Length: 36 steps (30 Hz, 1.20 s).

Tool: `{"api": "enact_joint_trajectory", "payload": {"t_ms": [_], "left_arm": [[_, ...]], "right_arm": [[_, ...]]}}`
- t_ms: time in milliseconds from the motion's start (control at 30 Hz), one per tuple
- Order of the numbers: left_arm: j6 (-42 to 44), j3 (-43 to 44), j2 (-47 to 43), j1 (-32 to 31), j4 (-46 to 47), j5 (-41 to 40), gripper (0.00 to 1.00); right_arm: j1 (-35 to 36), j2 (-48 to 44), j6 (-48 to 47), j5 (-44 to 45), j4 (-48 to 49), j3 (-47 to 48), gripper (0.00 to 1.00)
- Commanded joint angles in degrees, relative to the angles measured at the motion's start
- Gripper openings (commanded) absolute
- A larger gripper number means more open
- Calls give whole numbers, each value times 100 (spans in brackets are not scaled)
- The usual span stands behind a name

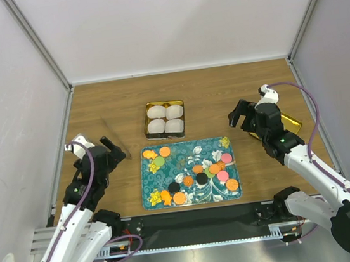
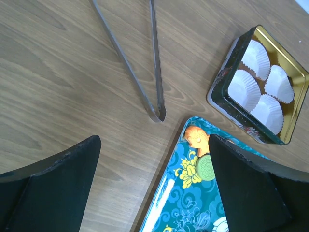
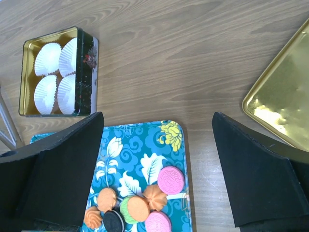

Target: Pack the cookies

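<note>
Several cookies (image 1: 201, 177) in orange, pink, black and green lie on a blue flowered tray (image 1: 184, 152). A gold tin (image 1: 147, 107) behind the tray holds white paper cups (image 1: 165, 120). My left gripper (image 1: 114, 149) is open and empty at the tray's left end, over the wood. In the left wrist view a green cookie (image 2: 204, 166) and the tray's corner (image 2: 164, 193) show between the fingers. My right gripper (image 1: 242, 116) is open and empty above the table behind the tray's right end. A pink cookie (image 3: 171, 180) shows in the right wrist view.
Metal tongs (image 2: 154, 82) lie on the wood left of the tin, also seen in the top view (image 1: 116, 138). The gold tin lid (image 3: 285, 108) lies at the right, partly under my right arm. White walls enclose the table.
</note>
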Motion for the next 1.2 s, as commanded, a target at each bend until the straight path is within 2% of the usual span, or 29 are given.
{"api": "enact_joint_trajectory", "payload": {"t_ms": [0,167,300,667,867,1033,1067,1167], "left_arm": [[-70,0,-117,50,39,-196,100],[-228,-175,-143,50,328,-319,100],[-562,-158,243,50,496,-503,100],[-1431,544,2622,103,584,-1040,100],[-1204,720,3538,515,1304,-768,100],[-555,826,4442,1173,2470,66,100],[-475,913,4567,1271,2561,337,100],[-361,1203,5006,1413,2605,349,100]], "right_arm": [[-25,-114,-92,-120,171,202,100],[-16,-71,-92,-225,224,211,99],[-34,79,-83,-383,215,281,100],[-52,378,-109,-560,136,334,99],[-87,316,-100,-709,162,255,100],[-104,290,-100,-805,206,211,100],[-113,281,-100,-814,206,211,100],[-113,264,-100,-858,206,193,100]]}}
